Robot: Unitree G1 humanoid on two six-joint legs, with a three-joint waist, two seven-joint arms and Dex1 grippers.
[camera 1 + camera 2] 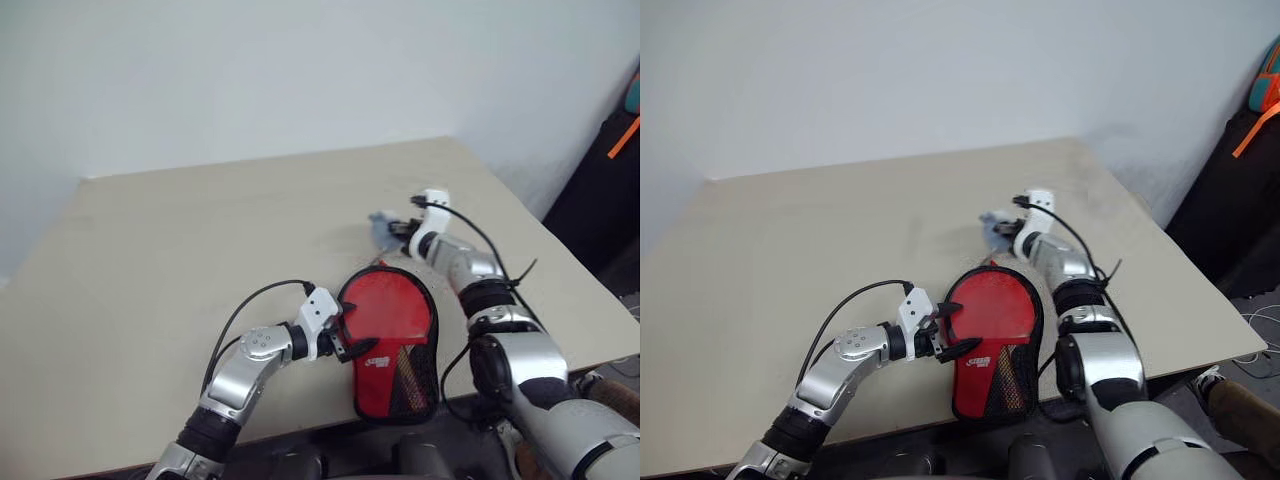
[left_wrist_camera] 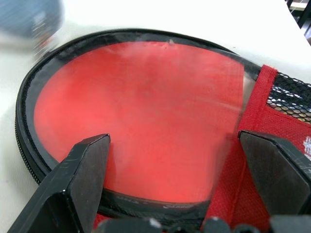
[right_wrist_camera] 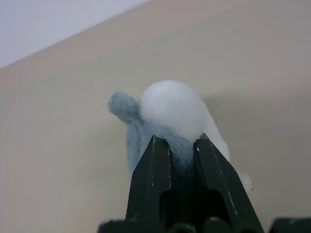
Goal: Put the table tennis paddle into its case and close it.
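The left arm is bent low, its gripper (image 1: 348, 338) level with fingers (image 2: 80, 179) spread wide. The right arm is stretched forward, its gripper (image 1: 392, 229) angled slightly down, fingers (image 3: 154, 182) pinched nearly together.

You have wide free table (image 1: 180, 230) on the left and at the back. Near the front edge the case (image 1: 392, 345) lies flat, with the left gripper (image 1: 352, 335) touching its left side. Behind it the right gripper (image 1: 392, 228) and a grey-blue soft lump (image 3: 165, 116) block the way; the right arm closes the case's right side.
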